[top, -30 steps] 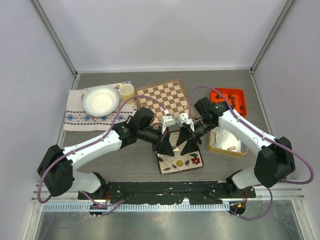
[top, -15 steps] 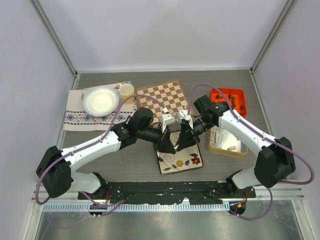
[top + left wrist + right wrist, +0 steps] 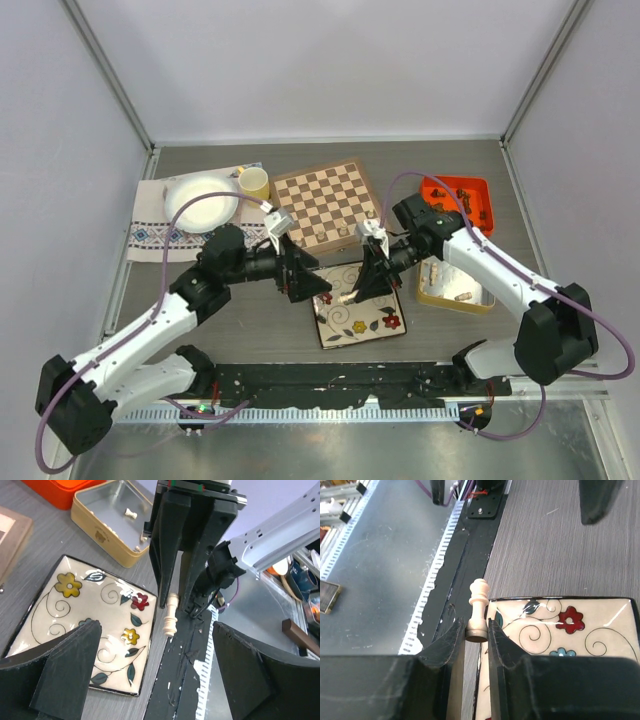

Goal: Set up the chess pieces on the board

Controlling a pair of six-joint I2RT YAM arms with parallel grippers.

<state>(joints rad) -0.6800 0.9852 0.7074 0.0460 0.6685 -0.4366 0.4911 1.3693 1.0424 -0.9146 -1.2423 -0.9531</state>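
Note:
A pale cream chess piece (image 3: pixel 479 610) is pinched at its base, my right gripper (image 3: pixel 476 627) shut on it. It hangs over the near-left edge of the floral plate (image 3: pixel 365 318), head pointing to the left. In the left wrist view the same piece (image 3: pixel 171 615) pokes out below the right gripper (image 3: pixel 173 605). My left gripper (image 3: pixel 305 280) stands wide open and empty, a little left of the piece. The board (image 3: pixel 325 205) lies behind both grippers.
A tan tin (image 3: pixel 455 285) holding pale pieces sits right of the floral plate. Behind it is an orange tray (image 3: pixel 458 198) with dark pieces. A white plate (image 3: pixel 200 200) and a yellow cup (image 3: pixel 254 182) rest on a patterned cloth at the back left.
My left gripper has opened, let go of the pale piece and drawn back to the left. The right gripper has shut on the piece and now holds it alone.

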